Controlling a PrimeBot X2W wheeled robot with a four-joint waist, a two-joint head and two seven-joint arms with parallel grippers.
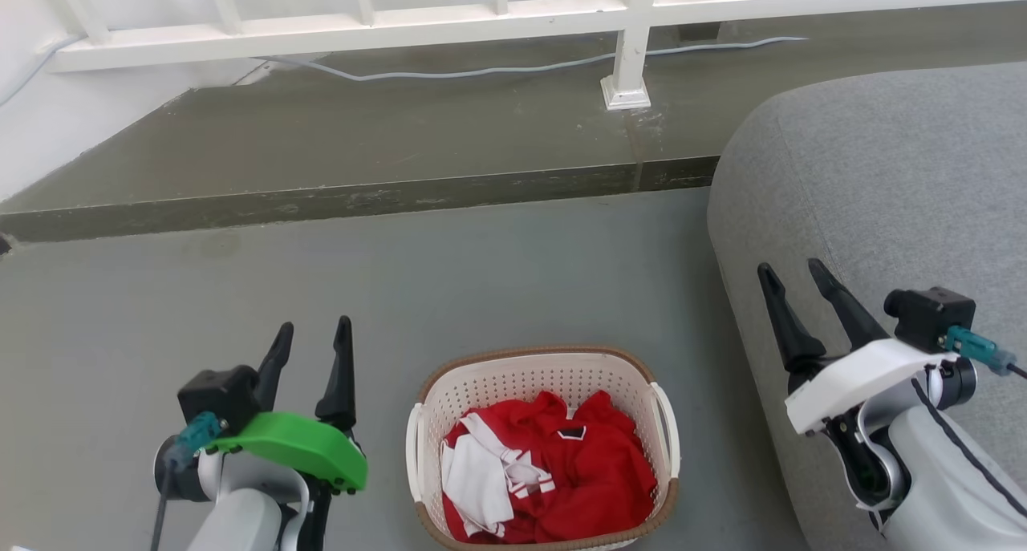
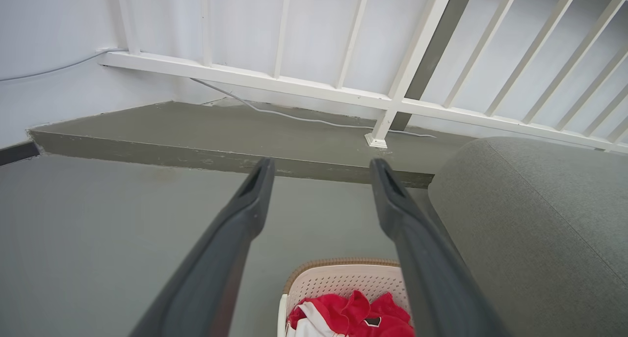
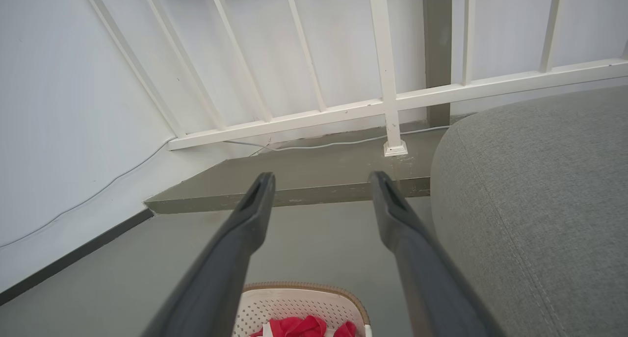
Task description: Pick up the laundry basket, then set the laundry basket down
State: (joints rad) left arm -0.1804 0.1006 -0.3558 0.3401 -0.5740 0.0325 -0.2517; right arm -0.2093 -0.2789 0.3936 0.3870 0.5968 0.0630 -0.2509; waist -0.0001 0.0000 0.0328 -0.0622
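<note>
Starting point: laundry basket [image 1: 545, 447] rests between my left gripper [image 1: 309, 346] and right gripper [image 1: 798, 286]; both spread, empty; lift pending.

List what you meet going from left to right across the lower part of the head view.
The left gripper, the laundry basket with red and white clothes, the right gripper. The grey sofa overlaps the right gripper, so it is left out.
</note>
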